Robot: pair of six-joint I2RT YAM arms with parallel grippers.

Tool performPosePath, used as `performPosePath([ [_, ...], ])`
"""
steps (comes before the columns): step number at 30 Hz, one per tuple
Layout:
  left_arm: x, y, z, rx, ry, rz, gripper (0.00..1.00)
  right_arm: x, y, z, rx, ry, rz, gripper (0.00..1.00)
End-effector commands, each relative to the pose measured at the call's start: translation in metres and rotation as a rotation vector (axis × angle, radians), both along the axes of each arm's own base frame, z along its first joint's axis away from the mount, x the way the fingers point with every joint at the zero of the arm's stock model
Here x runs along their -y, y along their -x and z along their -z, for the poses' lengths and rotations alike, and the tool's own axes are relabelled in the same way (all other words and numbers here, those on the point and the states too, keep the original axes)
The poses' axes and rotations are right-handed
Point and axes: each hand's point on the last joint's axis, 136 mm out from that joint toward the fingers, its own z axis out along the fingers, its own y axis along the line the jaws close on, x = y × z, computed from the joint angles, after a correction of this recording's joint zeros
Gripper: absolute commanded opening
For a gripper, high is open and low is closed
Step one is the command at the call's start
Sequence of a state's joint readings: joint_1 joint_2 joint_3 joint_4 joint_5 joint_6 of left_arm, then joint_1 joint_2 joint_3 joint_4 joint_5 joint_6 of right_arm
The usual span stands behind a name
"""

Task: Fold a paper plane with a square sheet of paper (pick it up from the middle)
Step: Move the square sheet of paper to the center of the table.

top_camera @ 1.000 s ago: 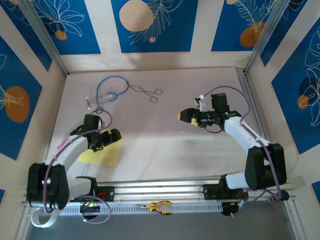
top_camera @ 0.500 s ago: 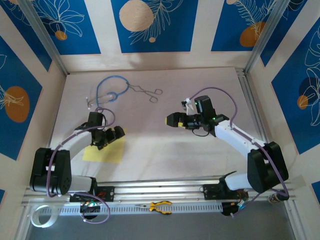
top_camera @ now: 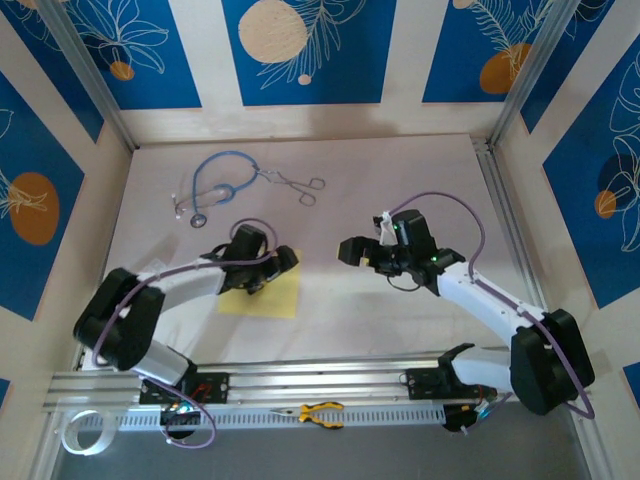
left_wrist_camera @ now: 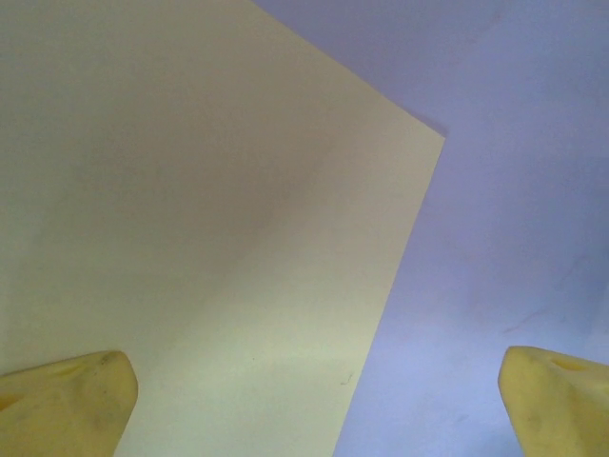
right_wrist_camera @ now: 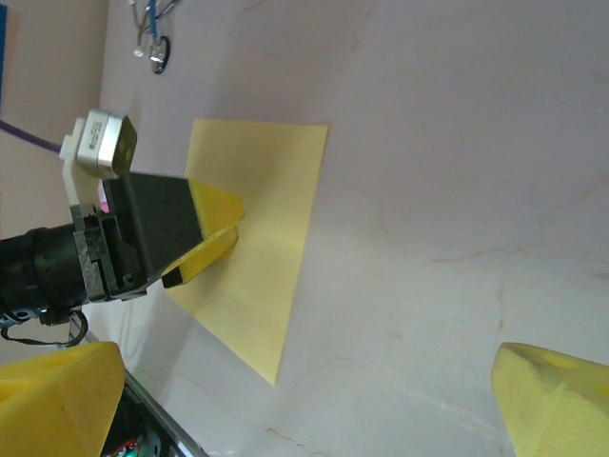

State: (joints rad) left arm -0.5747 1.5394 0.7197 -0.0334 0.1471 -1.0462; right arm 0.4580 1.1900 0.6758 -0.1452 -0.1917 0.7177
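On the pale worktop (top_camera: pixel 400 180), my left hand (top_camera: pixel 268 266) hangs open over an edge of the square sheet of paper (top_camera: pixel 275 302), and my right hand (top_camera: pixel 350 250) is open beside it. I'd centre over the sheet's middle before pinching.

Blind spots from my station

From above, the left gripper (top_camera: pixel 270 270) hides the far-left corner of the square sheet of paper (top_camera: pixel 275 298). On the left wrist camera the sheet runs off three sides, and I see only the fingertips (left_wrist_camera: pixel 67 395). The right wrist camera crops the stethoscope (right_wrist_camera: pixel 152 43) at its top edge. I can't tell whether the left gripper touches the sheet.
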Motion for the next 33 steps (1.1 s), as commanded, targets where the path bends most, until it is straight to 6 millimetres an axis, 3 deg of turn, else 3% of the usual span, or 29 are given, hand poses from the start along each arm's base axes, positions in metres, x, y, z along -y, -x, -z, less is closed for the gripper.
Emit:
performPosePath([
  [1, 0.028, -0.004, 0.008, -0.039, -0.012, -0.042, 1.0, 0.012, -0.001, 0.001, 0.004, 0.012, 0.079, 0.99],
  [3, 0.046, -0.011, -0.003, -0.005, -0.001, -0.02, 1.0, 0.016, -0.001, -0.001, 0.013, 0.021, 0.093, 0.99],
  [6, 0.057, -0.02, -0.025, 0.068, -0.034, 0.033, 1.0, 0.027, -0.003, -0.001, -0.006, 0.073, 0.134, 0.99],
  [11, 0.02, -0.025, -0.055, 0.194, -0.287, 0.119, 1.0, 0.037, -0.006, -0.005, -0.017, 0.108, 0.176, 0.99],
  [16, -0.01, -0.025, -0.072, 0.29, -0.475, 0.274, 1.0, 0.005, -0.006, -0.036, 0.007, -0.175, 0.007, 0.99],
  [18, -0.02, -0.024, -0.068, 0.289, -0.51, 0.318, 1.0, 0.001, -0.009, -0.039, -0.031, -0.24, 0.001, 0.99],
  [20, -0.015, -0.019, -0.061, 0.285, -0.467, 0.406, 1.0, -0.003, -0.011, -0.037, -0.042, -0.255, -0.022, 0.99],
  [24, -0.006, -0.008, -0.042, 0.167, -0.445, 0.553, 1.0, -0.012, -0.01, -0.025, -0.053, -0.074, -0.036, 0.99],
  [29, -0.006, -0.012, -0.024, 0.081, -0.488, 0.552, 0.99, -0.028, -0.006, -0.024, -0.044, -0.023, -0.071, 1.0],
  [33, -0.026, -0.016, -0.014, 0.003, -0.606, 0.49, 1.0, -0.021, -0.009, -0.022, -0.023, 0.023, -0.004, 1.0],
])
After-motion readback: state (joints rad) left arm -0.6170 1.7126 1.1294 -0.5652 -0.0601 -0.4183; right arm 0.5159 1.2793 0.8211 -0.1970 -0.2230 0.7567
